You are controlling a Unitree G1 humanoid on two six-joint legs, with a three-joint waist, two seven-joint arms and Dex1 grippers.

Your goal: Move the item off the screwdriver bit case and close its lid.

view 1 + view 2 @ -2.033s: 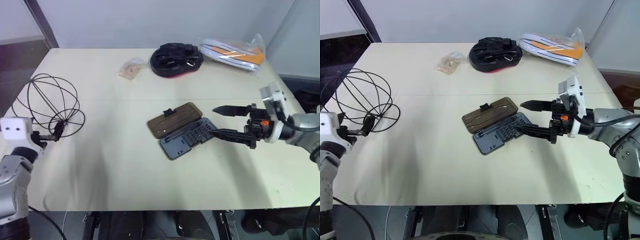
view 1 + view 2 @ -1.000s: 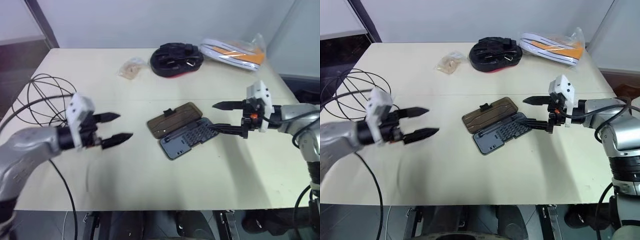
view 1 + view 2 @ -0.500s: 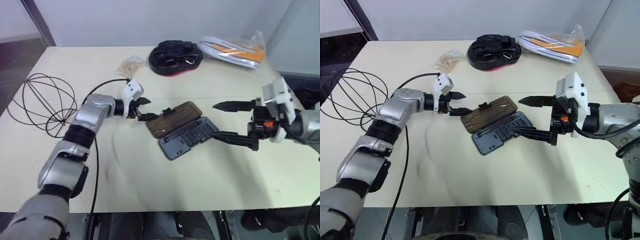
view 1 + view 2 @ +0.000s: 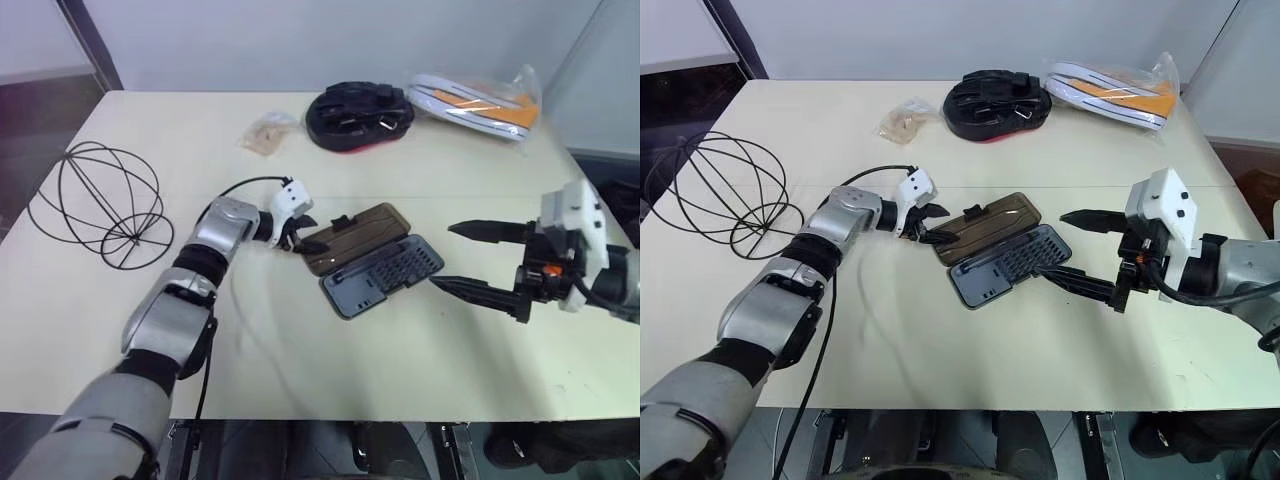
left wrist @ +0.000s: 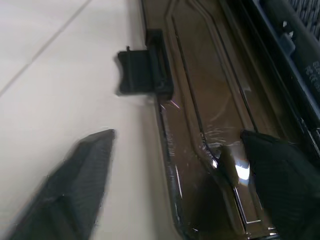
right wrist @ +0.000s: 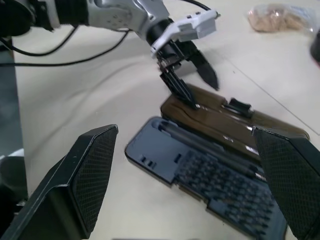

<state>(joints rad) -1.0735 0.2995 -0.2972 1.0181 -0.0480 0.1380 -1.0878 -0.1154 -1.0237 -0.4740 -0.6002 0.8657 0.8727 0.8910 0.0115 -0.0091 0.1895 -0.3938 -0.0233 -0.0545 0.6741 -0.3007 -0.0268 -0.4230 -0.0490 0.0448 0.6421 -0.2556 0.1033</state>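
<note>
One cream table [image 4: 300, 370] w/ centre seam, pale wall [image 4: 300, 40], dark post [image 4: 85, 45].

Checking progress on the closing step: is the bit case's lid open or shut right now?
Open. The lid lies flat on the table beside the grey bit tray, bits exposed; the left gripper is at its end.

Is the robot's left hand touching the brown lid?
Touching. In the left wrist view one of the left gripper's fingers rests on the lid; the other is over the table.
</note>
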